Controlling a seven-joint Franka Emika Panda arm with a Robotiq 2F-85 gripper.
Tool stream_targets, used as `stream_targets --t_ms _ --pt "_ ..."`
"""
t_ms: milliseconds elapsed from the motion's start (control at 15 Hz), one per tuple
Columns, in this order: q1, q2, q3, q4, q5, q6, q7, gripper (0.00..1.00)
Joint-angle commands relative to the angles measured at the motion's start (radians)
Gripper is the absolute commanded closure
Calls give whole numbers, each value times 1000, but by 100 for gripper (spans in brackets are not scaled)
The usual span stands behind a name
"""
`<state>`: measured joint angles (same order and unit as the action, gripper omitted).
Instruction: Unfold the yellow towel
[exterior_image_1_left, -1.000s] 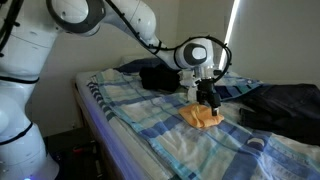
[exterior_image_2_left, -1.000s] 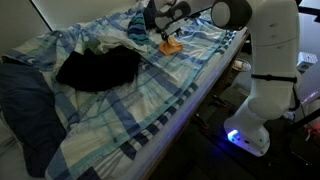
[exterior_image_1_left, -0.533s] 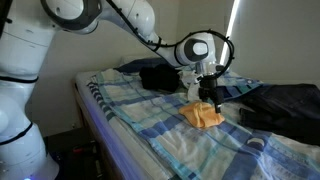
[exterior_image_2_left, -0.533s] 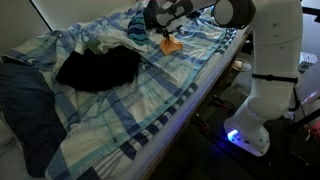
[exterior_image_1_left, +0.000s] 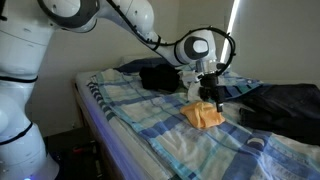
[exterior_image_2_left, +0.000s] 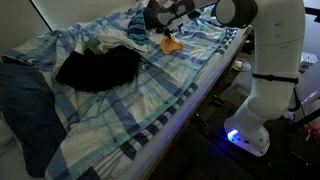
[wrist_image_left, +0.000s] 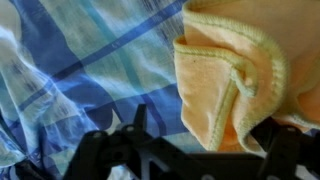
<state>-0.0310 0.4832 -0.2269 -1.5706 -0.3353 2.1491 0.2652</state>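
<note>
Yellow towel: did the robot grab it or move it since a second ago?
No. The gripper only drifted slightly up above the yellow towel, open and empty. The towel stayed folded on the plaid bedsheet; the dark clothing did not move.

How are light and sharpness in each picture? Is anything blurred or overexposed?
In an exterior view a strip of light is blown out and the room dim; in an exterior view a blue glow shines at the robot base; in the wrist view the towel is close and slightly soft, the fingers dark silhouettes.
</note>
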Motion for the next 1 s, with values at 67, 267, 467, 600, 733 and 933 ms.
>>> stream_targets --t_ms 67,267,467,600,733,933 --pt "1 -46 -4 -49 -31 25 29 0" --pt "1 -53 -6 -49 -36 28 32 0" --pt "0 -62 -10 -50 -44 32 35 0" --pt "-1 -68 -12 -50 -50 33 39 0" --pt "-4 -72 -14 -48 -56 31 50 0" --pt "-10 -76 -17 -48 -69 30 56 0"
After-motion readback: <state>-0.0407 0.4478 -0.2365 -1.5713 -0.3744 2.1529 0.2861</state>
